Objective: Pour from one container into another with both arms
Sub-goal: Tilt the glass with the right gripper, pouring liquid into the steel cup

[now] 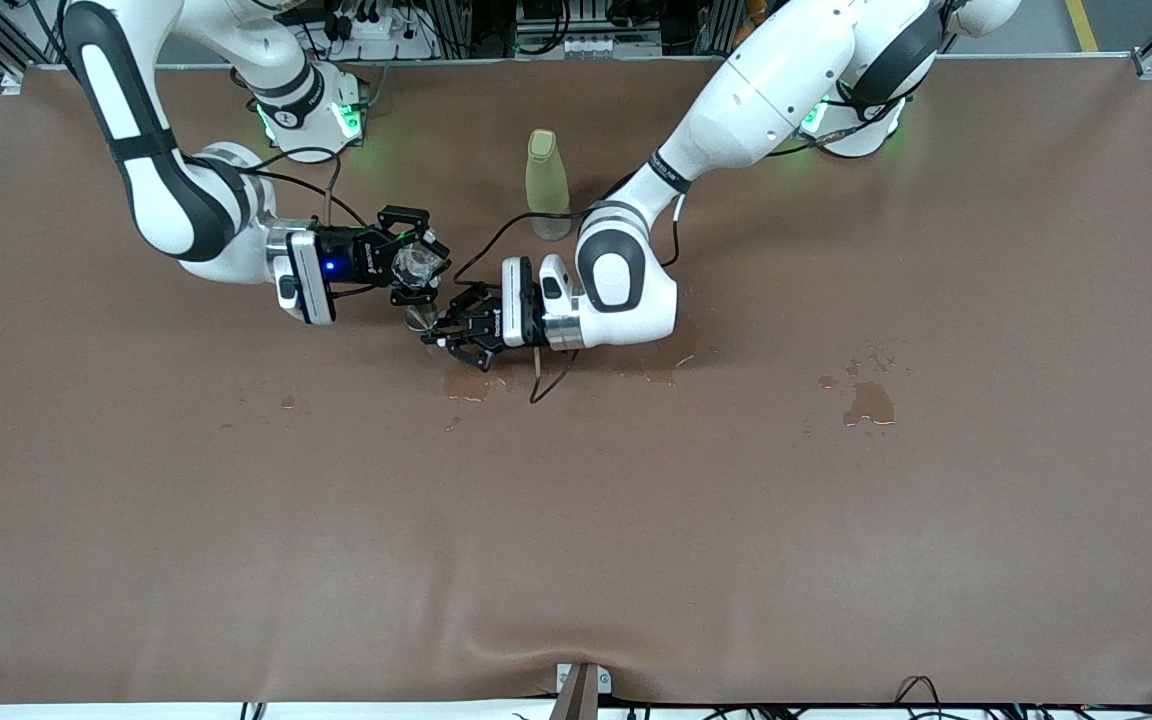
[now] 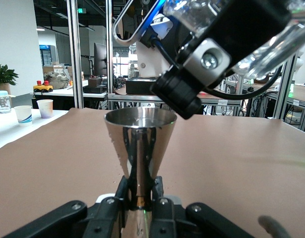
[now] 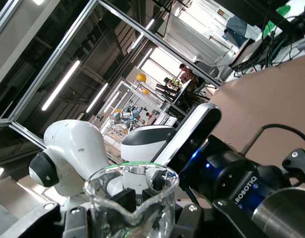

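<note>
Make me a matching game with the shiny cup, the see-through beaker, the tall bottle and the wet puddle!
Things:
1. metal cone cup
2. clear glass beaker
3. pale green bottle
4. puddle

Where or how:
A. standing alone on the table, between the two arm bases
B. held in the right pincer, tipped toward the other cup
C. on the brown table cover, toward the left arm's end
D. held upright in the left pincer

Pairs: 1-D, 2-B, 3-A, 4-C
</note>
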Available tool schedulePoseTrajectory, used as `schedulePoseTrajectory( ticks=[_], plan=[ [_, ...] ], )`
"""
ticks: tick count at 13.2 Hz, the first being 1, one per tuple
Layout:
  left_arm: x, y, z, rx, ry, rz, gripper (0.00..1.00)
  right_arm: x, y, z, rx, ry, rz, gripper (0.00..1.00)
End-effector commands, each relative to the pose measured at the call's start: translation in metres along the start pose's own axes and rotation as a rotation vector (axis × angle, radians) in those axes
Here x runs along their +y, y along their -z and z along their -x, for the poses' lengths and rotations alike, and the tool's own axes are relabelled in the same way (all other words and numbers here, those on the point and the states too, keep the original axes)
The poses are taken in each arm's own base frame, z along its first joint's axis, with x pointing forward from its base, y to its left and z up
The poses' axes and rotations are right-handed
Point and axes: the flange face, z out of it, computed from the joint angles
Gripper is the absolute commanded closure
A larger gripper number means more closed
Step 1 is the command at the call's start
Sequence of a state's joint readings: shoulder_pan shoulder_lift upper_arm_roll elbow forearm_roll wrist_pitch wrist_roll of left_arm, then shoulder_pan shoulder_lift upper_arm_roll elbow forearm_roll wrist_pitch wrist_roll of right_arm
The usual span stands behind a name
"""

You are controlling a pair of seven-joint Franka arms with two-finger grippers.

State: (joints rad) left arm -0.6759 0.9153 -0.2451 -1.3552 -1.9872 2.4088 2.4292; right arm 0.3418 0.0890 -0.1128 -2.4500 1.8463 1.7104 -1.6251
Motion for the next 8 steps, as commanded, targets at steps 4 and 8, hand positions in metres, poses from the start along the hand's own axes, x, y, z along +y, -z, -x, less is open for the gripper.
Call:
schedulePoseTrajectory(
  ticks=[4, 8],
  plan=[
    [-0.0017, -0.0019, -0.0072, 0.012, 0.014, -0.024, 1.0, -0.0186, 0.0029, -0.0044, 0.0, -0.121, -0.008, 1.0],
    [-0.0014, -0.0018, -0.0065, 0.011, 0.014, -0.024, 1.0, -0.0224, 0.0073, -0.0074, -0.019, -0.209, -0.009, 1.0]
  ],
)
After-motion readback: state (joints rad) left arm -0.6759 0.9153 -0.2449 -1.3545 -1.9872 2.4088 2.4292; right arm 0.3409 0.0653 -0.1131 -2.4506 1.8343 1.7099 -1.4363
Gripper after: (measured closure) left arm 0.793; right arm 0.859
